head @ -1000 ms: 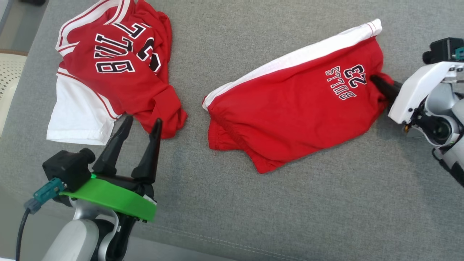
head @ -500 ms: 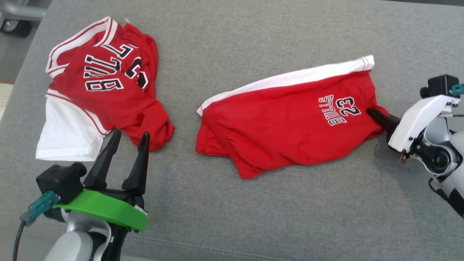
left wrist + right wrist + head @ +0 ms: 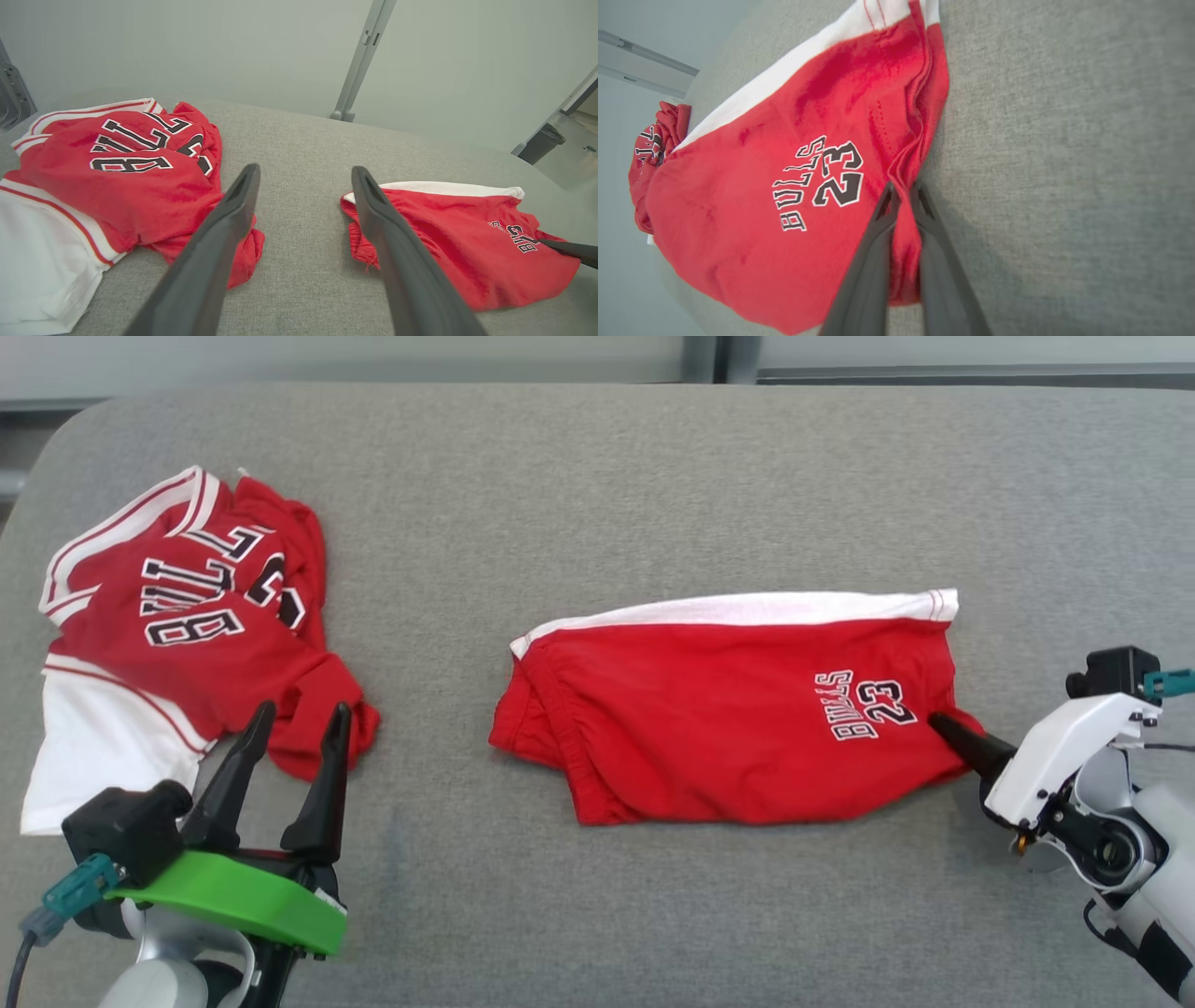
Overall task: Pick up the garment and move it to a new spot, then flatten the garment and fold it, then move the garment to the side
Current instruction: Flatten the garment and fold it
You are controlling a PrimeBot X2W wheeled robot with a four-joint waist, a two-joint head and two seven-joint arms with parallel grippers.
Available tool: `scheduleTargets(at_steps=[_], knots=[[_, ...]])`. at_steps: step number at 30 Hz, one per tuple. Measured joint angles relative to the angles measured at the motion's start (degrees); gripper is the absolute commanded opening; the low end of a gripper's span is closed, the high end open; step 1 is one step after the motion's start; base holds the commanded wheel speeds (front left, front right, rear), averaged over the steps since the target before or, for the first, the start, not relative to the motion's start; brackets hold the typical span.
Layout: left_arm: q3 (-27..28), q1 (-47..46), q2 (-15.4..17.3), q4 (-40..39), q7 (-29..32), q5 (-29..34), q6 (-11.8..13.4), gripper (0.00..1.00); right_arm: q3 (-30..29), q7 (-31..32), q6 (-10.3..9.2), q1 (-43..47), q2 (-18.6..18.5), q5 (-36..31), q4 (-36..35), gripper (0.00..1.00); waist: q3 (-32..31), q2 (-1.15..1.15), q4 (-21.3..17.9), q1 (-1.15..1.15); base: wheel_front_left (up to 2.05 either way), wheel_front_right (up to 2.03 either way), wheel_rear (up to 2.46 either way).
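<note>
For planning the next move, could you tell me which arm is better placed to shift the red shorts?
Right, I'd judge. The right claw is shut on the edge of the shorts beside the print, while the left claw hangs open by the jersey, apart from them.

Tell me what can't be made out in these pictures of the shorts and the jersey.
- Head view: underside of the red shorts, hidden against the grey cushion.
- Head view: lettering on the jersey, partly lost in its crumpled folds.
- Left wrist view: the jersey's white part, cut off by the left edge.
- Right wrist view: how much cloth the right end effector pinches, covered by its fingers.
</note>
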Motion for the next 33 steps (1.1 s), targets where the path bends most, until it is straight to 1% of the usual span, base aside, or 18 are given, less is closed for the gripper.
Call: scheduleTargets(at_steps=[4,5,6,7,8,11,17,19,22,24,27,33], knots=[[-0.04,1.45,0.23,-0.76,0.08,0.34,0.10,1.00,-0.38,-1.01,-0.01,2.04,0.05,0.49,-0.68,0.00,-1.18,0.00,-1.92,0.00,0.00,0.00,0.00],[-0.05,1.77,0.30,-1.04,0.09,0.34,0.10,1.00,-0.55,-1.22,-0.03,2.30,0.04,0.56,-0.71,0.17,-1.41,0.00,-2.39,0.00,0.00,0.00,0.00],[-0.08,1.92,0.32,-1.18,0.10,0.35,0.10,1.00,-0.73,-1.82,-0.07,2.49,0.01,0.55,-0.78,0.44,-1.61,0.00,-2.82,0.00,0.00,0.00,0.00],[-0.13,1.94,0.35,-1.30,0.12,0.35,0.10,1.00,-0.80,-2.54,-0.07,2.60,-0.05,0.46,-0.93,0.89,-1.79,0.00,-3.22,0.00,0.00,0.00,0.00],[-0.20,1.94,0.37,-1.37,0.18,0.41,0.10,1.00,-1.07,-3.38,-0.08,2.66,-0.14,0.36,-1.09,1.00,-1.97,0.00,-3.58,0.00,0.00,0.00,0.00],[-0.54,1.94,0.44,-1.92,0.66,0.85,0.10,1.00,-1.92,-4.57,-0.46,3.04,-0.69,0.37,-1.35,1.00,-2.51,0.00,-4.38,0.00,0.00,0.00,0.00],[-0.77,1.94,0.63,-2.86,0.66,1.98,0.11,1.00,-1.86,-5.87,-1.22,3.10,-0.73,-0.66,-1.34,1.00,-2.71,0.00,-4.15,0.00,0.00,0.00,0.00],[-1.01,1.93,0.78,-3.23,0.67,2.35,0.11,1.00,-1.69,-6.04,-2.01,3.10,-0.75,-1.22,-1.18,1.00,-2.83,0.00,-3.83,0.00,0.00,0.00,0.00],[-1.42,1.93,0.93,-3.56,0.94,2.61,0.12,1.00,-1.00,-6.03,-2.23,3.09,-0.66,-1.77,-0.60,1.00,-2.99,0.00,-3.23,0.00,0.00,0.00,0.00],[-1.81,1.93,1.03,-3.78,1.16,3.00,0.14,1.00,-0.67,-6.03,-3.19,3.08,-0.54,-2.24,-0.05,1.00,-3.07,0.00,-2.75,0.00,0.00,0.00,0.00],[-2.03,1.92,1.07,-4.22,1.42,3.33,0.19,1.00,-0.07,-6.01,-4.13,3.06,-0.44,-2.86,1.14,1.00,-3.19,0.00,-1.92,0.00,0.00,0.00,0.00],[-2.09,1.90,1.15,-5.21,2.12,3.36,0.19,1.00,0.29,-5.69,-5.54,3.05,-0.62,-3.88,3.37,1.00,-3.19,0.00,-0.05,0.00,0.00,0.00,0.00]])
